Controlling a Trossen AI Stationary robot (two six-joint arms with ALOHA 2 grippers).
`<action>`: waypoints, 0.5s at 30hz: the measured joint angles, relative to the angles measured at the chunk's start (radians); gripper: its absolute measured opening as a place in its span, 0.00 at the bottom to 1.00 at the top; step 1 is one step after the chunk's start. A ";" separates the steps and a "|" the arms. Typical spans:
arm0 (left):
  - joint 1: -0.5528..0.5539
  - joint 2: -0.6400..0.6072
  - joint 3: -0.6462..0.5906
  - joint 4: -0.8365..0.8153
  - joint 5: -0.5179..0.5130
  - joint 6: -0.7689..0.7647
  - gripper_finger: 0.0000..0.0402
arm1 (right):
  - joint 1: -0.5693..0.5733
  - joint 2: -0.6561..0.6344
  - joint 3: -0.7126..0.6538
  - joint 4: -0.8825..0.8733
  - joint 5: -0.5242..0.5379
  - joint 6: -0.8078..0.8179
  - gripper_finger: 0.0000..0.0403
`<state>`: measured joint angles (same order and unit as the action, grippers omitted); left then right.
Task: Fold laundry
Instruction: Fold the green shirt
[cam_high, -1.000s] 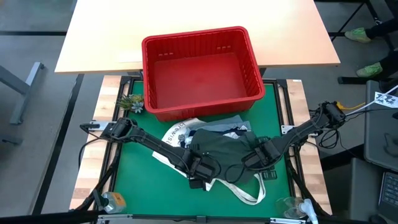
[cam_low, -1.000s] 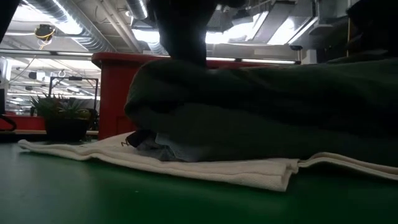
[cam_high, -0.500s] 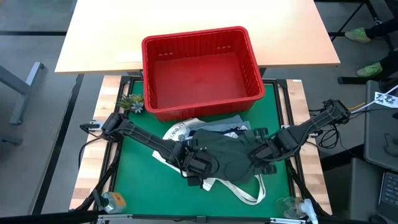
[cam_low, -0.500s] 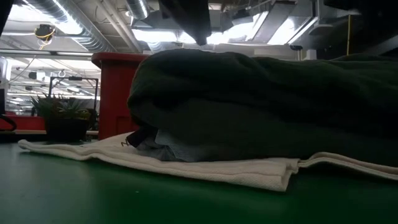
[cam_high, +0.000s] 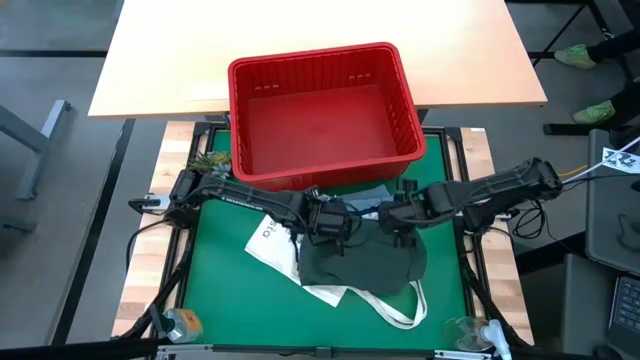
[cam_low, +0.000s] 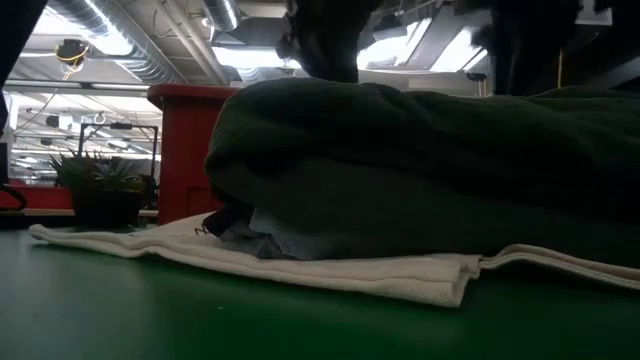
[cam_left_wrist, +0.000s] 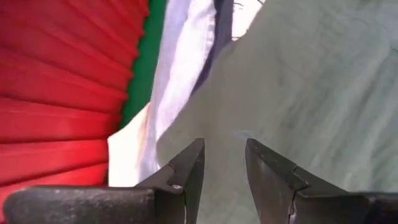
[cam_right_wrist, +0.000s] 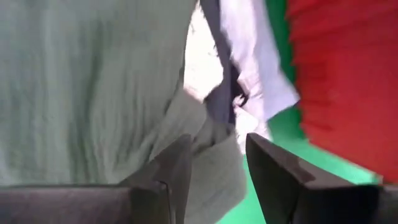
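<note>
Both the left gripper (cam_left_wrist: 222, 163) and right gripper (cam_right_wrist: 217, 163) hover with jaws spread over the olive garment (cam_high: 362, 262), which hides most laundry beneath.

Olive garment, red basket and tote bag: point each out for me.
olive garment (cam_high: 362, 262), high view, middle of its folded top.
red basket (cam_high: 322, 62), high view, far rim.
tote bag (cam_high: 268, 236), high view, white body left of the garment.

It was an industrial lab or workshop: bare ceiling ducts (cam_low: 150, 45) and strip lights (cam_low: 225, 55) ran overhead, with a green-matted counter (cam_high: 235, 285) on a grey concrete floor (cam_high: 50, 150).
</note>
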<state>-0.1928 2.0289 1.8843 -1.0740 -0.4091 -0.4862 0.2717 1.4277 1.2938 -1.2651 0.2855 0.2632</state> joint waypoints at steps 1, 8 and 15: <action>0.007 0.003 -0.003 0.008 0.000 0.000 0.28 | -0.014 0.000 -0.020 0.000 -0.024 -0.002 0.38; 0.020 0.013 -0.136 0.120 0.034 -0.001 0.28 | -0.045 0.001 -0.147 0.004 -0.072 -0.010 0.38; 0.026 0.012 -0.260 0.116 0.043 -0.044 0.28 | -0.044 0.001 -0.239 0.005 -0.137 -0.006 0.38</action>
<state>-0.1673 2.0411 1.6240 -0.9582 -0.3666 -0.5306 0.2279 1.4284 1.0548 -1.2602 0.1485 0.2569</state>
